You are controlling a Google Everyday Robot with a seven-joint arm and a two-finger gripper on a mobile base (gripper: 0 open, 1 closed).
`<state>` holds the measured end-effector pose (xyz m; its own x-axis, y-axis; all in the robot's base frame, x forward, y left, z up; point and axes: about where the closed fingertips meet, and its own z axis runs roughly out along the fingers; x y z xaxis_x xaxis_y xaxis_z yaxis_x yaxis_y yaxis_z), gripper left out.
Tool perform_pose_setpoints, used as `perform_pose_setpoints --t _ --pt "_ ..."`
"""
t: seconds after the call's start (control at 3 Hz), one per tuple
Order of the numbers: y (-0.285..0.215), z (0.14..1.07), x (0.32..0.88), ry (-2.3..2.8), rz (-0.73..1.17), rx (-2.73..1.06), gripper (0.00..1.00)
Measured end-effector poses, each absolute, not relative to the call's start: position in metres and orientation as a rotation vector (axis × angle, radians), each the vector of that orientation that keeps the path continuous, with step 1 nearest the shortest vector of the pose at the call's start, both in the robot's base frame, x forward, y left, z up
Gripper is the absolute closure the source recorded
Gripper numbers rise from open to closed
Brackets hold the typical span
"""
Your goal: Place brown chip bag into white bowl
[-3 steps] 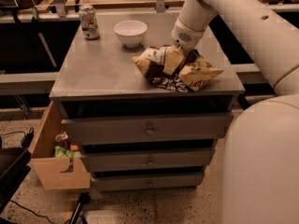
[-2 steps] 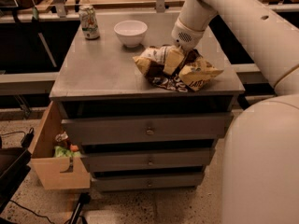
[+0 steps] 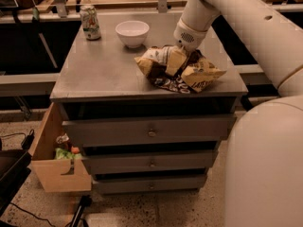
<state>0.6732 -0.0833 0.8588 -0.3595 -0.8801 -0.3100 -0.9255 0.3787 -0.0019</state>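
No change against the frames of the last second: end effector [image 3: 183, 50] sits at the top edge of the brown chip bag [image 3: 201, 74], which lies crumpled on the bench [image 3: 99, 72] toward its right front, near the white bowl [image 3: 132, 33] but outside it; lift judged not yet begun. Whether the end effector grips the bag cannot be told. Bag lettering and the label of the green-and-white can [image 3: 90, 22] are illegible.
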Motion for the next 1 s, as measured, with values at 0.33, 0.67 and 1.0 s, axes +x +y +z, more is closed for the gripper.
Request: perform_pose_setpoints --t 0.33,0.67,1.0 --pt "-0.0833 0.8593 0.6732 2.381 0.251 -1.599 1.00" --pt "-0.0833 0.8597 0.6732 2.381 0.251 -1.599 1.00" --pt "-0.0833 0.8598 0.6733 2.381 0.251 -1.598 1.00"
